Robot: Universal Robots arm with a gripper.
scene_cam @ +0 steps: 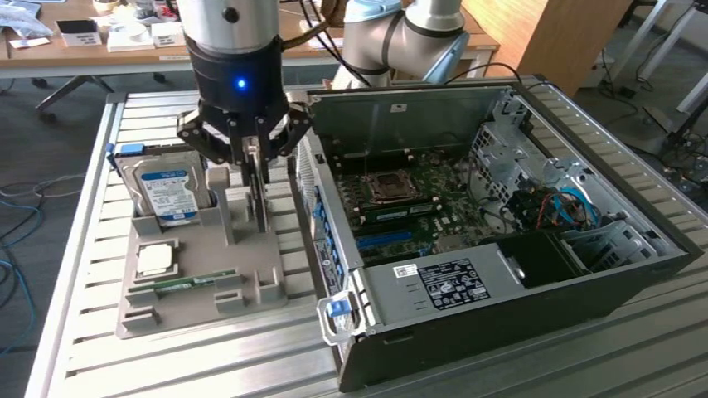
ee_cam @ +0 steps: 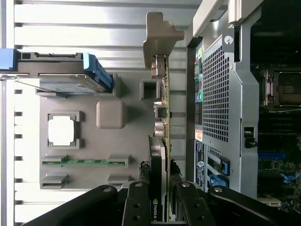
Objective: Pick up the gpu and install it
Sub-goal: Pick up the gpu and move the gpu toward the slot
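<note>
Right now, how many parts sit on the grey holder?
3: hard drive upright at the back, processor before it, memory stick frontmost; the gpu is off the holder, upright in the tool's grip. None looks hidden.

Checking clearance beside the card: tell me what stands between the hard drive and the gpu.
A gray upright post of the holder stands between the hard drive and the gpu, seen in the exterior view.

The gpu [scene_cam: 260, 199] hangs on edge above the holder [scene_cam: 194, 319], clasped in the gripper [scene_cam: 257, 162]. Beside the gripper, the hard drive [scene_cam: 166, 186] stands toward the exterior view's left, the computer case [scene_cam: 498, 327] toward the exterior view's right.
</note>
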